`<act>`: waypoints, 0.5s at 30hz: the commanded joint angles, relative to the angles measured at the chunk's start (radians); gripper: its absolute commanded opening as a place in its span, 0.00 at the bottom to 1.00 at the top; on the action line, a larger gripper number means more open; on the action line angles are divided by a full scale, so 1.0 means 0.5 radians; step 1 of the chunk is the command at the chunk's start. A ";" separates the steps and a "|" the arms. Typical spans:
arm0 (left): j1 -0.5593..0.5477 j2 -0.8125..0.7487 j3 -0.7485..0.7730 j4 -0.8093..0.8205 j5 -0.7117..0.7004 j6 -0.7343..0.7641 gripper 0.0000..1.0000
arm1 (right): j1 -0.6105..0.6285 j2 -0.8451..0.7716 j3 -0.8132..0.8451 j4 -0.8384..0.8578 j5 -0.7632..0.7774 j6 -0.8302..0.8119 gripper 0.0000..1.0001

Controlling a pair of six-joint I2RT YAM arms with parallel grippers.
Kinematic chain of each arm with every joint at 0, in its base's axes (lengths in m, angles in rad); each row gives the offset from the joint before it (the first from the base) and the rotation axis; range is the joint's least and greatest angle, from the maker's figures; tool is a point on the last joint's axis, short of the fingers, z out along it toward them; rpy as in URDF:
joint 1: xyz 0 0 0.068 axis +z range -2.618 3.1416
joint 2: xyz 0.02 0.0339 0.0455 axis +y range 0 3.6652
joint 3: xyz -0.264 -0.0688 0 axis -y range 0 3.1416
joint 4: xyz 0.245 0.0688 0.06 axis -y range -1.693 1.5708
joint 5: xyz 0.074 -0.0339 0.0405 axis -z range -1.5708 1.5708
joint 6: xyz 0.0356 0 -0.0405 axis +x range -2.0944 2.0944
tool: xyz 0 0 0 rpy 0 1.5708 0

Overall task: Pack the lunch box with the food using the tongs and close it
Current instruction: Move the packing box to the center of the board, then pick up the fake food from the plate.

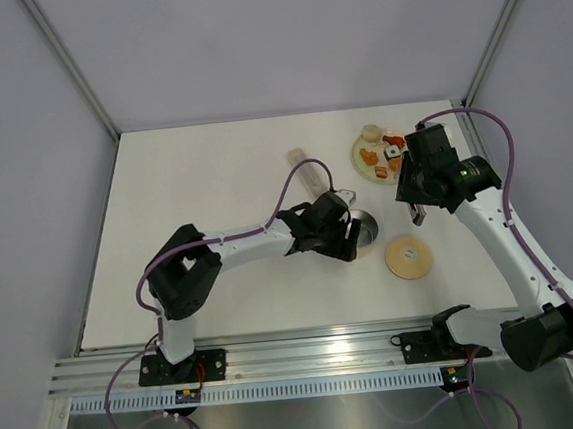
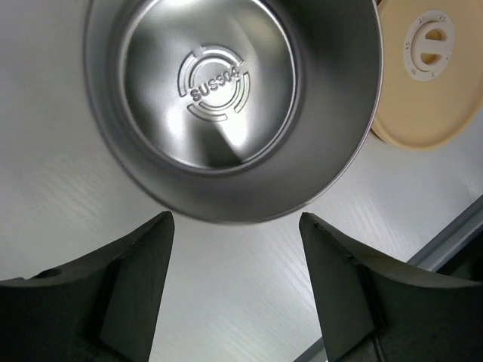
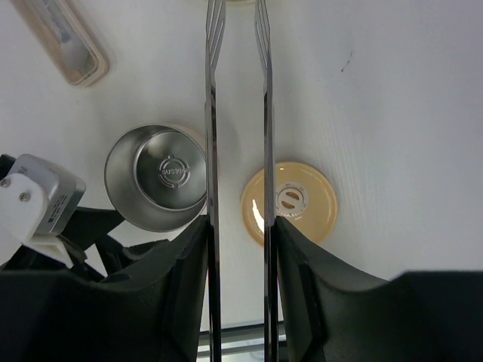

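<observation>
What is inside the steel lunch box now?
Nothing lies inside the lunch box: the left wrist view shows only its bare steel floor with a stamped round mark. The far rim is cut off there; from above, the left gripper covers part of it.

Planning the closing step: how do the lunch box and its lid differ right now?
The lunch box is a deep, shiny steel bowl, empty; the lid is a flat tan disc. The lunch box bears a stamped ring on its floor; the lid has a small white centre fitting. Both are round and rest on the table.
</observation>
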 commanded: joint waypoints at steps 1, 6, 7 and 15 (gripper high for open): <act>0.039 -0.298 -0.083 0.024 -0.091 -0.062 0.72 | -0.009 0.021 0.002 0.173 -0.102 -0.035 0.46; 0.177 -0.666 -0.331 -0.083 -0.014 -0.127 0.72 | -0.022 0.189 0.121 0.268 -0.151 -0.112 0.47; 0.195 -0.721 -0.368 -0.098 -0.023 -0.130 0.72 | -0.025 0.269 0.143 0.277 -0.164 -0.133 0.47; 0.413 -1.117 -0.528 -0.365 -0.226 -0.155 0.73 | -0.123 0.622 0.379 0.326 -0.277 -0.192 0.55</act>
